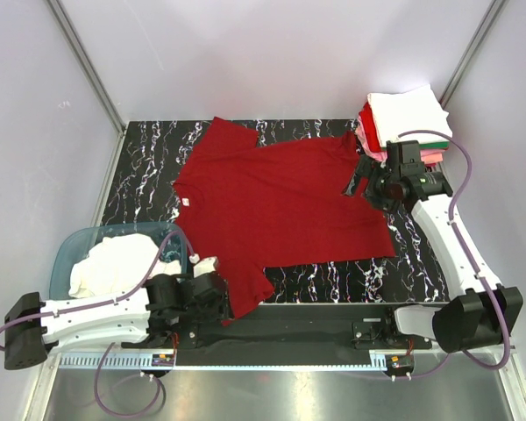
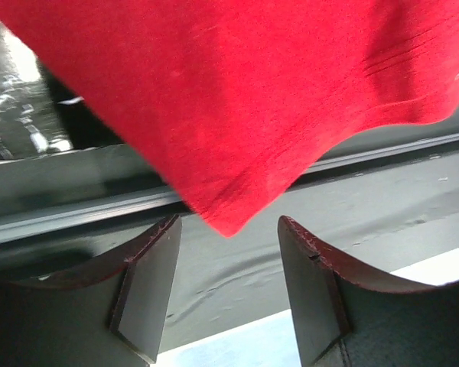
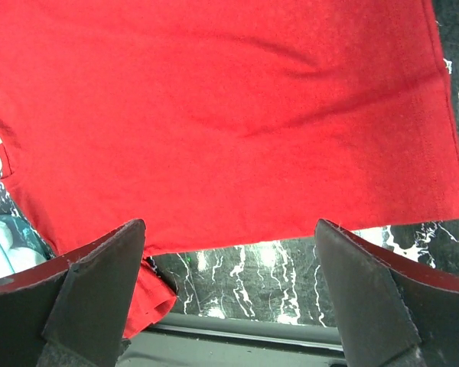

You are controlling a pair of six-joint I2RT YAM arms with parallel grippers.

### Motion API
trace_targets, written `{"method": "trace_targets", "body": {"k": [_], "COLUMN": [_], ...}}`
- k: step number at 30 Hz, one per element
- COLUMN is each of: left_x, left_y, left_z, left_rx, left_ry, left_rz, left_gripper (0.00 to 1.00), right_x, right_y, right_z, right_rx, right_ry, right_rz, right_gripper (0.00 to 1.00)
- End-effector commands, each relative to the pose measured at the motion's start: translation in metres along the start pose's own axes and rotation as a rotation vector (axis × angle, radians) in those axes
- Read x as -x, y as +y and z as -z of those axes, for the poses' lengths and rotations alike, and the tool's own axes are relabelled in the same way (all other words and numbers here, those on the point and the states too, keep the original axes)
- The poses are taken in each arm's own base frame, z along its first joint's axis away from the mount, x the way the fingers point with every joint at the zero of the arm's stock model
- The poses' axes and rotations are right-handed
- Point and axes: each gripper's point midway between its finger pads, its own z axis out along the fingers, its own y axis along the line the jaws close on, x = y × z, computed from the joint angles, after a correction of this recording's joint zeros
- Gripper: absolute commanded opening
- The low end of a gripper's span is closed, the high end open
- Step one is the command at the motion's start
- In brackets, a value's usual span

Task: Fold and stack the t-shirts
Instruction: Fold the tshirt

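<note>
The dark red t-shirt [image 1: 280,206] lies spread flat and sideways on the black marbled desk [image 1: 140,175], neck toward the left, hem toward the right, and its near sleeve reaches the desk's front edge. A stack of folded shirts [image 1: 403,114] sits at the far right corner, and a white shirt [image 1: 114,263] waits in the teal tub [image 1: 70,250] at the left. It looks to me as if the spreading is done and the first fold has not yet begun. The left fingers [image 2: 149,283] are low at the front edge. They stand apart with the sleeve's pointed corner hanging just above the gap, and no cloth is pinched. The right fingers [image 3: 99,283] are spread wide over the hem end, above the fabric and gripping nothing. As I judge it, the left arm next needs to get that sleeve corner properly between its fingers and clamp on it. The right arm needs to come down on the hem's near corner. Then the near side can be carried over toward the far side together. If only one layer or the very tip is caught, the fold may drag crooked.
</note>
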Motion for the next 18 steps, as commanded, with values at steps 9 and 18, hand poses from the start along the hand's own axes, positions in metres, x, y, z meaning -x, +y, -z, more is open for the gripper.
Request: {"method": "trace_targets", "body": {"k": [9, 18], "left_x": [-0.001, 0.002], "left_y": [-0.017, -0.011], "left_z": [-0.022, -0.029], "left_rx": [-0.055, -0.045], "left_ry": [-0.013, -0.041], "left_rz": [0.045, 0.041], "left_gripper": [0.48, 0.07], "right_x": [0.003, -0.025], "right_y": [-0.011, -0.024], "right_z": [0.022, 0.011], "right_rx": [-0.045, -0.046], "right_ry": [-0.068, -0.019], "right_rz": [0.028, 0.011], "right_gripper": [1.0, 1.0]}}
